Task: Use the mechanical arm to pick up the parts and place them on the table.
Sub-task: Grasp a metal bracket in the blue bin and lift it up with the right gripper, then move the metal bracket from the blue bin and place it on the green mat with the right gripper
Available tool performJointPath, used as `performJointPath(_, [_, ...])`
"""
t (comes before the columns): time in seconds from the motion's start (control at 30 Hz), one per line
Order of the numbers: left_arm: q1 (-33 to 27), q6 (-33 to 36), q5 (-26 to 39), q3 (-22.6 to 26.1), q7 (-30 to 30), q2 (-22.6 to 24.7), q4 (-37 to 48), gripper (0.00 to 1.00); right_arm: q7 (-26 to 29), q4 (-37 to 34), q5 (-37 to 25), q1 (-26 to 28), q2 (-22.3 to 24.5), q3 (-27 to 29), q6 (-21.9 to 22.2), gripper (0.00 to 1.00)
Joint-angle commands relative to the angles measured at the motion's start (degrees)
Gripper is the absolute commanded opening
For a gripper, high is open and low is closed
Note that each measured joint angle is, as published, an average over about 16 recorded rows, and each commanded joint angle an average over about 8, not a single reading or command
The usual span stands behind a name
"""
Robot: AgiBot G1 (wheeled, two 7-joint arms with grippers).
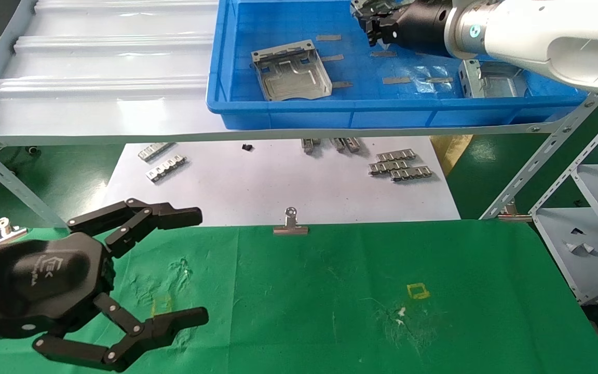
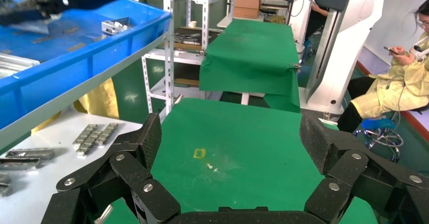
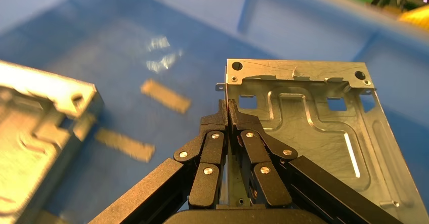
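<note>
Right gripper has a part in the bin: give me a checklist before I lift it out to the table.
1. Grasp: right gripper is shut on the side wall of the held part: ok.
2. Grip depth: only the fingertips pinch the edge; security cannot tell.
3. Part lifted clear of the blue bin floor: cannot tell.
4. Other parts: the left part lies apart from the gripper: ok.
5. Drop zone: the green table near the yellow square is bare: ok.
6. Left gripper is open, high over the table's left side, away from the square: ok.
</note>
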Motion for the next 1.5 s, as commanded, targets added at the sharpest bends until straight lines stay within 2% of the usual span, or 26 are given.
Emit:
performJointPath(0.03, [0.0, 0.0, 0.0, 0.0, 0.0, 0.0, 0.0, 1.0, -0.4, 0.0, 0.5, 0.8, 0.2, 0.1, -0.4, 0.0])
performJointPath(0.2, [0.0, 0.0, 0.0, 0.0, 0.0, 0.0, 0.0, 1.0, -4.9, 0.8, 1.8, 4.3, 3.3, 0.7, -8.5, 0.0])
performJointPath(0.63, [0.0, 0.0, 0.0, 0.0, 0.0, 0.0, 0.0, 1.0, -20.3, 4.0, 5.3, 9.9, 14.9, 1.4, -43.0, 0.0])
performJointPath(0.8, [0.0, 0.0, 0.0, 0.0, 0.0, 0.0, 0.0, 1.0, -25.1, 5.9, 6.9, 10.2, 18.0, 0.8, -51.8, 0.0])
performJointPath(0.9, [0.0, 0.0, 0.0, 0.0, 0.0, 0.0, 0.0, 1.0, -26.8, 9.6, 8.9, 9.0, 20.0, -0.7, -53.5, 0.0])
performJointPath(1.0, [0.0, 0.0, 0.0, 0.0, 0.0, 0.0, 0.0, 1.0, -27.6, 16.6, 12.2, 6.7, 23.3, -3.6, -53.8, 0.0])
performJointPath(1.17, [0.0, 0.0, 0.0, 0.0, 0.0, 0.0, 0.0, 1.0, -27.2, 30.0, 19.3, 3.0, 30.7, -10.7, -53.6, 0.0])
performJointPath(1.27, [0.0, 0.0, 0.0, 0.0, 0.0, 0.0, 0.0, 1.0, -26.8, 35.5, 22.3, 2.0, 34.4, -15.3, -53.4, 0.0])
performJointPath(1.37, [0.0, 0.0, 0.0, 0.0, 0.0, 0.0, 0.0, 1.0, -26.7, 38.9, 23.3, 1.3, 36.2, -20.4, -53.2, 0.0])
performJointPath(1.5, [0.0, 0.0, 0.0, 0.0, 0.0, 0.0, 0.0, 1.0, -27.0, 41.0, 22.6, 0.3, 36.2, -27.3, -53.0, 0.0])
